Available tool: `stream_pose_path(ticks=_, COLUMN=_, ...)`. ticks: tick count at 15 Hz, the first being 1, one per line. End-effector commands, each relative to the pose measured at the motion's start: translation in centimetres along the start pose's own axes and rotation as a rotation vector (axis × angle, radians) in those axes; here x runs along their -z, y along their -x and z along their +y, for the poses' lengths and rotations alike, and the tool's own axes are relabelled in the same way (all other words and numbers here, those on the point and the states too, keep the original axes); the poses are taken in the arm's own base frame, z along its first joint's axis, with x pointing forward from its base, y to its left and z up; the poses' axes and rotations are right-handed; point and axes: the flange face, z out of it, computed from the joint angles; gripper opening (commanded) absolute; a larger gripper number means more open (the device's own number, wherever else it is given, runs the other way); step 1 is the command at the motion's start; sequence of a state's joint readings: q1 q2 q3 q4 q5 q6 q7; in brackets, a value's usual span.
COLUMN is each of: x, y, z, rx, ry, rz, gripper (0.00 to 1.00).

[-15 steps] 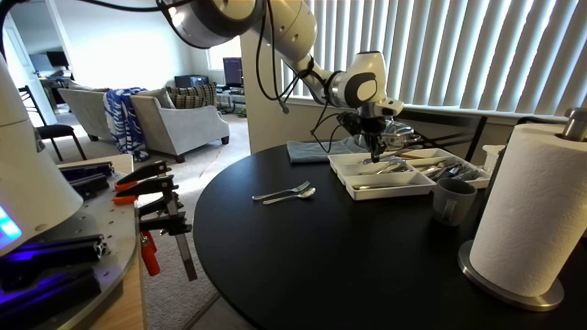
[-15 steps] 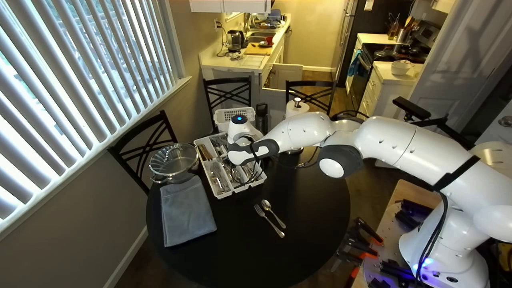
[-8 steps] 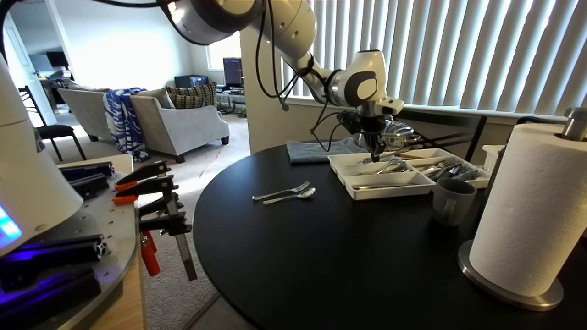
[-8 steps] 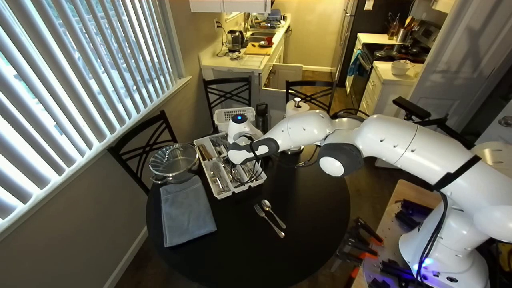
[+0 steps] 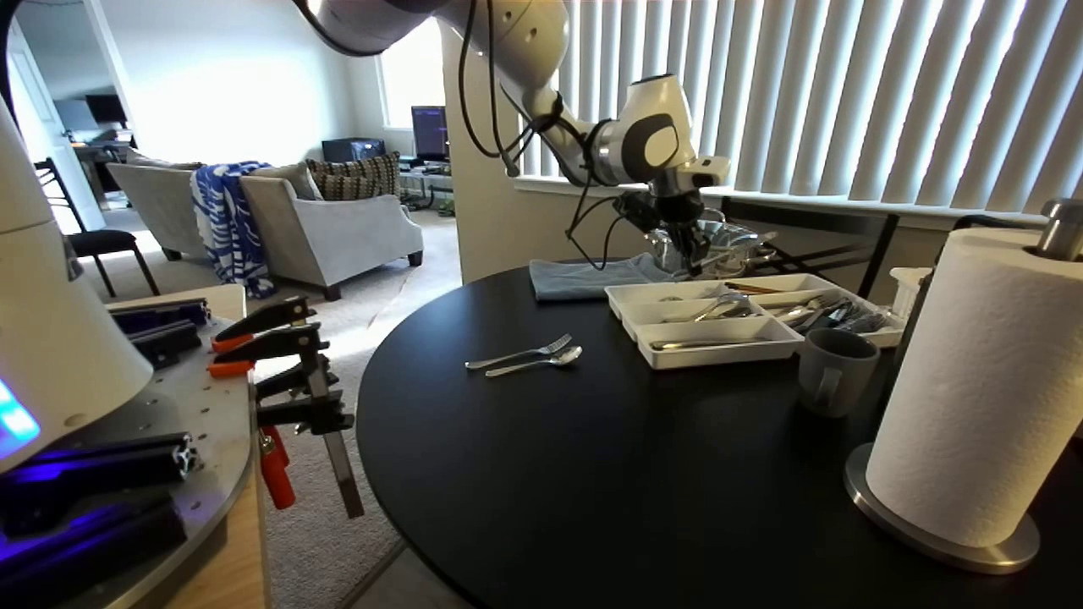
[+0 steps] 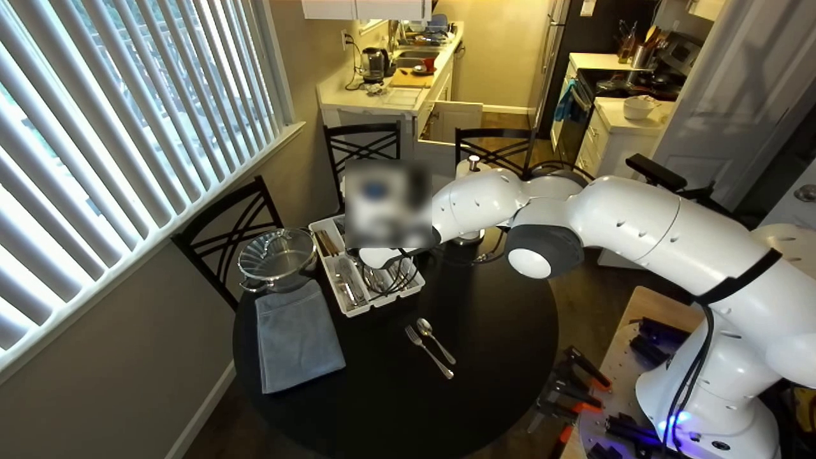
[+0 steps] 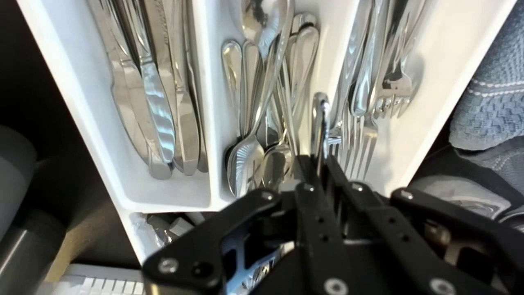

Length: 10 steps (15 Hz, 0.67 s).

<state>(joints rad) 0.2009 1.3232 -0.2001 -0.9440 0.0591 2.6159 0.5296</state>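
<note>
Over the tray (image 5: 712,357), my gripper (image 7: 318,163) stands narrow, pinching a utensil (image 7: 320,119) near one end; a firm hold and a rise clear of the dividers (image 7: 206,102) before any sideways move should serve me best.

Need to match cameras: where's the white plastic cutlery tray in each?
In an exterior view: the tray, right of centre.
In an exterior view: the tray, left of centre, partly hidden.
Wrist view: the tray, across the upper part.
Shared landmark: folded blue-grey cloth, beside it in all three.
</note>
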Motion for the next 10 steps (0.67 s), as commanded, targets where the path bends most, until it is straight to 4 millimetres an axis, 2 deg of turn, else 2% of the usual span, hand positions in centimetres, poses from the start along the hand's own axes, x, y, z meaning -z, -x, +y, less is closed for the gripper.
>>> stream_pose_path(ticks=1, x=2.3, y=2.1, z=-0.2, rx=-0.023, ry=0.08, rz=-0.018, gripper=0.02)
stream_pose_path(ticks=10, x=4.8, y=10.8, z=-3.1, rx=-0.005, ry=0.079, rz=-0.043, gripper=0.02)
